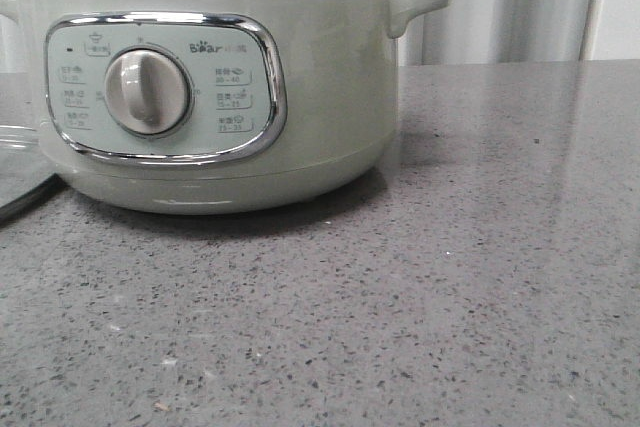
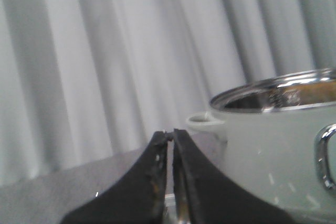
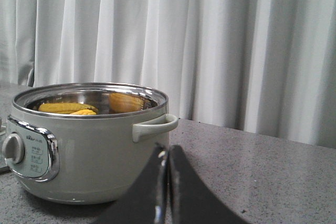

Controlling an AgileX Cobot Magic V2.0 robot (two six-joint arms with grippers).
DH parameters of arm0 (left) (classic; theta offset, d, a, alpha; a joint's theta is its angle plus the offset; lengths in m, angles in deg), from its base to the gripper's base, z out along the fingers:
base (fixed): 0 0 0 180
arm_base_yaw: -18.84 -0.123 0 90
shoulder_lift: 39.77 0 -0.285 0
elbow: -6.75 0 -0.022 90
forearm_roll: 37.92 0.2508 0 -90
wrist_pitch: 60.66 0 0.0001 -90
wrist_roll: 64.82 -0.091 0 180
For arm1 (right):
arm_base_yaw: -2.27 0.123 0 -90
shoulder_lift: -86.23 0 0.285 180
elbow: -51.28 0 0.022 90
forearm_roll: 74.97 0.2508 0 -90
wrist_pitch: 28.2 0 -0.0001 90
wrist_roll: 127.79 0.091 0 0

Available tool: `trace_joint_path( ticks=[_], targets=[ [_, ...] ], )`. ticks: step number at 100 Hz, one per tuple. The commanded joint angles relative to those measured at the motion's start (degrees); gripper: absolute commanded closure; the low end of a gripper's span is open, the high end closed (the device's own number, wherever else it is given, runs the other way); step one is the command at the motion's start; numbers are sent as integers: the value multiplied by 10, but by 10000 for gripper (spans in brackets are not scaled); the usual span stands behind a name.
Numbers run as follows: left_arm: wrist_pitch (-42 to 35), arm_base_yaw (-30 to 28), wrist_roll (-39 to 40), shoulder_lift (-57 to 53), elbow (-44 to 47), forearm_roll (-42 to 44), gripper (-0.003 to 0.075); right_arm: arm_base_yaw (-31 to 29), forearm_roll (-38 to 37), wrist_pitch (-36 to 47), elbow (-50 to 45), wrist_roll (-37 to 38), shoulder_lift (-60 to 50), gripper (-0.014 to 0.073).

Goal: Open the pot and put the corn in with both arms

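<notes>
Nearest the lens: both dark tools, left tool (image 2: 172, 136) and right tool (image 3: 168, 153), pinched together, gripping nothing. Beyond, bright yellow corn cob (image 3: 67, 108) already lying inside the large pale grey-green electric pot (image 3: 86, 140), lid off. Probably light, stiff, bumpy enough to grip at mid-length. Pot likely heavy; side handles best. Clear glass lid (image 1: 18, 167) beside it on grey speckled bench (image 1: 420, 287); ample open room rightward.

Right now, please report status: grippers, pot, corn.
Left gripper shut, empty. Right gripper shut, empty. Pot open, corn inside. Nothing in the way.
</notes>
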Motion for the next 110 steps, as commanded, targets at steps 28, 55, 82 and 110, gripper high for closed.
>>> trace_joint_path(
  ticks=[28,55,82,110],
  targets=[
    [168,-121,137,-19,20,18,741,-2,-6,49,16,-4,6,667],
    [260,-121,107,-19,21,0,741,-2,-6,49,16,-4,6,667],
    [257,-120,107,-19,21,0,741,-2,-6,49,16,-4,6,667],
    [257,-120,107,-19,21,0,741,-2,-6,49,16,-4,6,667]
  ],
)
